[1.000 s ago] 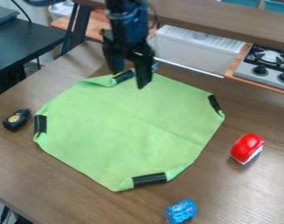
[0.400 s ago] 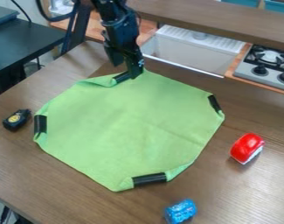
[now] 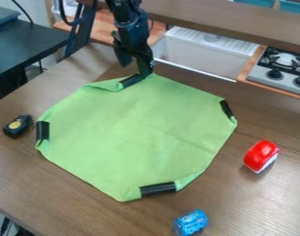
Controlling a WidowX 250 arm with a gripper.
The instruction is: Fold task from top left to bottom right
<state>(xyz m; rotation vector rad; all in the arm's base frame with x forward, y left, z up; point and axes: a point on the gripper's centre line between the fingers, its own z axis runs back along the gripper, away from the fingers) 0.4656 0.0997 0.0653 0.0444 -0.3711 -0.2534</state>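
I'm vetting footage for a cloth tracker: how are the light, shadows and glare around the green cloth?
In the camera view, light looks soft and fairly even over the green cloth, with no hard glare; in that same view, a faint shadow lies at the lower left of the red object, and the wooden table looks paler toward the lower right.

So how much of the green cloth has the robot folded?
The big fold isn't done: the green cloth lies spread out, only its corners turned in at black strips. The gripper is open at its top edge, by one strip. Carrying that side to the bottom right is left.
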